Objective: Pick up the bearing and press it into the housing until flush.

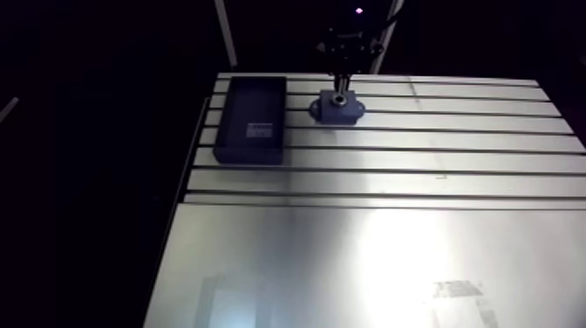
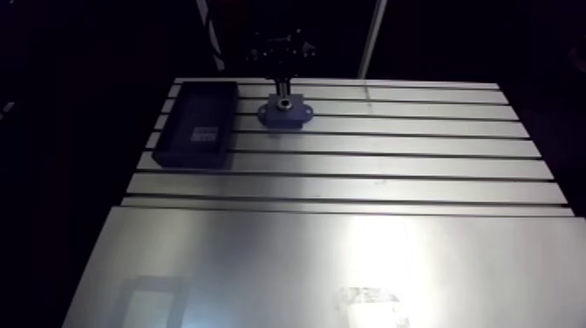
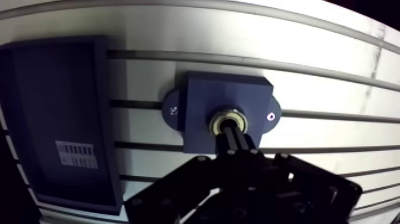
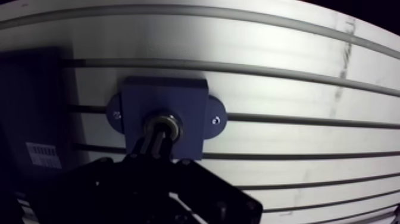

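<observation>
A dark blue housing (image 3: 199,107) with two mounting ears sits on the slotted table (image 1: 392,161). A metal bearing (image 3: 229,112) shows as a shiny ring in the housing's central bore. My gripper (image 3: 231,132) is shut, its two fingers pressed together, and their tips rest on the middle of the bearing. Nothing is held between the fingers. In the arm view the gripper (image 1: 341,85) comes straight down onto the housing (image 1: 338,109) near the table's far edge. Whether the bearing is level with the housing's top face I cannot tell.
A dark rectangular tray (image 1: 253,118) with a white barcode label (image 3: 76,155) lies just beside the housing, on the table's far left. A smooth plate (image 1: 366,262) covers the table's near half. The table's left edge (image 1: 179,192) drops into darkness.
</observation>
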Robot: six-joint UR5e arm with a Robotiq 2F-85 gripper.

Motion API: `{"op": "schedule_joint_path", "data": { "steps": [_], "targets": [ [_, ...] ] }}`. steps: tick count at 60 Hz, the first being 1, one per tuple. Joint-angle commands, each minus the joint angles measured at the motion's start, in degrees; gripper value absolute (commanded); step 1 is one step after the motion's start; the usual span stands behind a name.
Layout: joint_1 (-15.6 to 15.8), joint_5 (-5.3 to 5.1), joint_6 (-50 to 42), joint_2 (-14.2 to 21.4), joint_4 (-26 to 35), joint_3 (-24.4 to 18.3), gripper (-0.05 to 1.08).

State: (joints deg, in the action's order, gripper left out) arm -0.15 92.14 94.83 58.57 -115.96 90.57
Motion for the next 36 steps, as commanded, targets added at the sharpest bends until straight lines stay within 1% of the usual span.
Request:
{"op": "schedule_joint_path", "data": {
  "steps": [1,36],
  "targets": [
    [-0.81,-1.03,0.05,-0.09,-0.19,0.33,1.03],
    [-0.82,-1.04,0.14,-0.27,-1.07,0.96,1.04]
  ]
}}
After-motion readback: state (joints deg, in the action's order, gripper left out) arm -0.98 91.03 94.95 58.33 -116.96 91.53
